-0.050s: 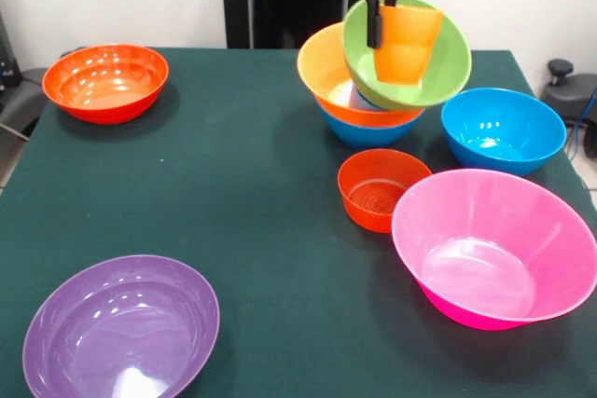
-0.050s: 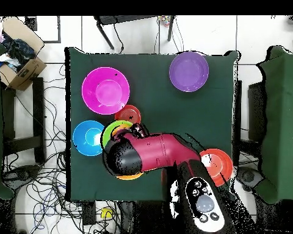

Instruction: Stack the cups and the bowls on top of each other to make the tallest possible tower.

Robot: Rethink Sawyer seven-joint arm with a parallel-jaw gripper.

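Observation:
The tower (image 1: 366, 114) stands at the back right: a blue bowl (image 1: 368, 132) at the bottom, an orange bowl (image 1: 322, 67) in it, and a lime green bowl (image 1: 443, 67) tilted on top. A pale cup (image 1: 347, 95) peeks out inside the orange bowl. My gripper (image 1: 381, 25) reaches down from above, shut on the rim of an orange cup (image 1: 406, 48) that sits inside the green bowl. In the overhead view the arm (image 2: 152, 152) covers the pile, and only a slice of the green bowl (image 2: 114, 130) shows.
Loose bowls lie around: a small red-orange one (image 1: 381, 191), a large pink one (image 1: 494, 244), a blue one (image 1: 502, 130) by the right edge, a red-orange one (image 1: 105, 83) far left and a purple one (image 1: 121, 328) near left.

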